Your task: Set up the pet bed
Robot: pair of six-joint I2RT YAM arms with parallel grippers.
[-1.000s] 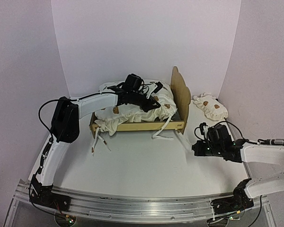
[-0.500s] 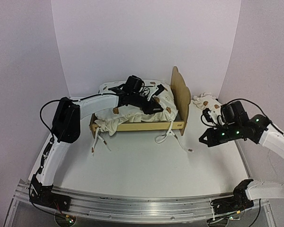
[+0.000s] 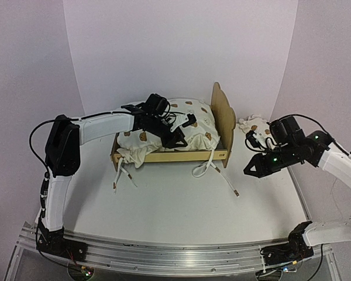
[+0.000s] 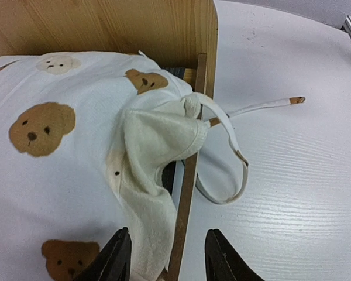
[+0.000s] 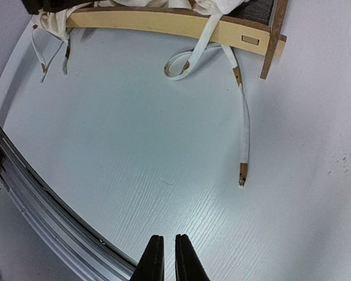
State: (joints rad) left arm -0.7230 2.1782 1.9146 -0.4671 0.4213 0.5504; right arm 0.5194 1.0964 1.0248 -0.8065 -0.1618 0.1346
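The low light-wood pet bed with its tall curved headboard stood toward the back of the bench, about the middle of the overhead view, headboard at its right end. The big cream bear-print cushion was heaped in it, puffed well above the rails rather than lying flat. In the left wrist view its corner by the headboard had folded over and was riding on the front rail, with a sliver of the dark grey felt base showing beneath. The white tie strings spilled out over the front onto the bench, one looped just beside the rail and one running off toward the lower right.

The left gripper hovered over the front rail near its middle with its jaws parted, cushion edge and rail lying between them, pinching nothing that I could see. The right gripper hung over bare bench at the right of the overhead view, jaws all but together and empty. The small cream bear-print pillow lay behind that arm, just right of the headboard.

To my eye the job in hand was seating the cushion. It would go best if the left gripper pushed that folded corner down inside the rail, not across it, and then pressed the middle flat so the fabric reached all four sides. The loose ties looked likely to snag a finger or drag the light frame, so they wanted tucking in before the pillow went on.
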